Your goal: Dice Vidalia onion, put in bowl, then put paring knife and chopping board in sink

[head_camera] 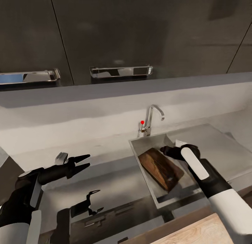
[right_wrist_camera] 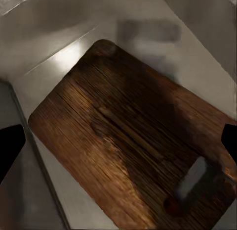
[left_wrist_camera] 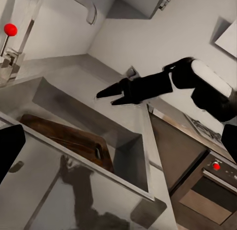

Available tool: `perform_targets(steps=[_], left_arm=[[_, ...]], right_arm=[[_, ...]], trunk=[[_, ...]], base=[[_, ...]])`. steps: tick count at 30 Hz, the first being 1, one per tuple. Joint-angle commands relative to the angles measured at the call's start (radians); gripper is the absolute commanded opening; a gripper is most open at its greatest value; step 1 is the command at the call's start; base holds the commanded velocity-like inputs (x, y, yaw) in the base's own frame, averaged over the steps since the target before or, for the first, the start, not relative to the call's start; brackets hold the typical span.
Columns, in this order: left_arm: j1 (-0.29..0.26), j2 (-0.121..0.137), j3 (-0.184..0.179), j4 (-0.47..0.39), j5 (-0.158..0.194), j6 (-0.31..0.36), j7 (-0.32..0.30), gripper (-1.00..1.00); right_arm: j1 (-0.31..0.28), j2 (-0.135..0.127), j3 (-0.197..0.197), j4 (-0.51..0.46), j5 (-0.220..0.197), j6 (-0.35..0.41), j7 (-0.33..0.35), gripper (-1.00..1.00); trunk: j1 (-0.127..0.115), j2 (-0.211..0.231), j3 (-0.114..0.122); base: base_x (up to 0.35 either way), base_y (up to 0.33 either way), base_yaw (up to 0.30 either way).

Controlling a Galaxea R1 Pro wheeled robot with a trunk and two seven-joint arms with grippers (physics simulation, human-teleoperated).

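The dark brown chopping board (head_camera: 161, 168) lies tilted inside the steel sink (head_camera: 156, 197), its slot handle (right_wrist_camera: 193, 182) at one end. My right gripper (head_camera: 167, 152) hangs open just above the board's far end, nothing between its fingers; from the left wrist camera the gripper (left_wrist_camera: 109, 97) hovers over the basin and the board (left_wrist_camera: 69, 137). Close up, the board (right_wrist_camera: 128, 141) spans the space between my right fingertips (right_wrist_camera: 10, 147). My left gripper (head_camera: 86, 160) is open and empty over the countertop (head_camera: 115, 182), left of the sink. Onion, paring knife and bowl are out of view.
A chrome tap (head_camera: 152, 119) with a red dot (head_camera: 142, 122) stands behind the sink, and a flat drainboard (head_camera: 217, 146) lies to its right. Dark cabinets with chrome handles (head_camera: 120, 71) hang above. An oven (left_wrist_camera: 210, 190) sits beyond the counter's end.
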Motion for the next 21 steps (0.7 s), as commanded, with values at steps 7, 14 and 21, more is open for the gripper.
perform_targets(steps=[7, 14, 21], left_arm=[[-0.001, 0.0, 0.001, 0.0, 0.0, 0.01, -0.004, 1.0], [-0.001, 0.001, 0.001, 0.0, 0.0, 0.01, -0.004, 1.0], [-0.001, 0.001, 0.0, 0.0, 0.0, 0.01, -0.004, 1.0]], right_arm=[[-0.001, -0.211, 0.005, -0.002, 0.023, 0.004, 0.308, 1.0], [0.004, -0.318, 0.048, -0.002, 0.089, -0.001, 0.623, 1.0], [0.024, -0.363, 0.126, -0.002, 0.35, -0.166, 0.866, 1.0]], trunk=[[0.001, -0.002, -0.002], [0.001, -0.002, 0.002], [0.001, -0.002, 0.009]], base=[[0.0, 0.0, 0.0], [0.0, 0.0, 0.0], [0.0, 0.0, 0.0]])
